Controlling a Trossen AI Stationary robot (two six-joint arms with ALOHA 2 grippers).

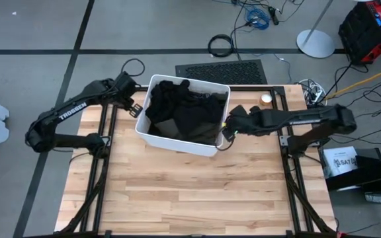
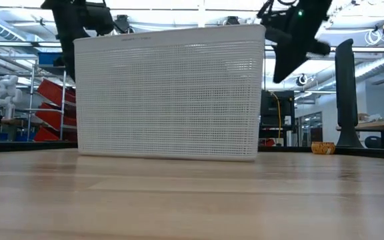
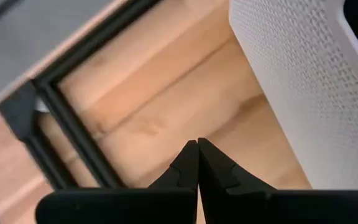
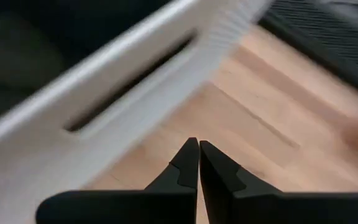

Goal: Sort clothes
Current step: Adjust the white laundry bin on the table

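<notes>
Both tools closed, empty, flanking bin (image 1: 180,144) holding dark clothes (image 1: 185,112).

Dark clothes (image 1: 184,112) heaped in the bin (image 1: 152,137) — separate garments indistinguishable.

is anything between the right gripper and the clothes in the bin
Yes, the white bin's own wall. The right gripper, shut and empty, sits just outside the bin's right side, near its handle slot. The dark clothes lie inside, behind that wall. From above, nothing visible covers them. The left gripper, also shut, waits outside the opposite wall.
</notes>
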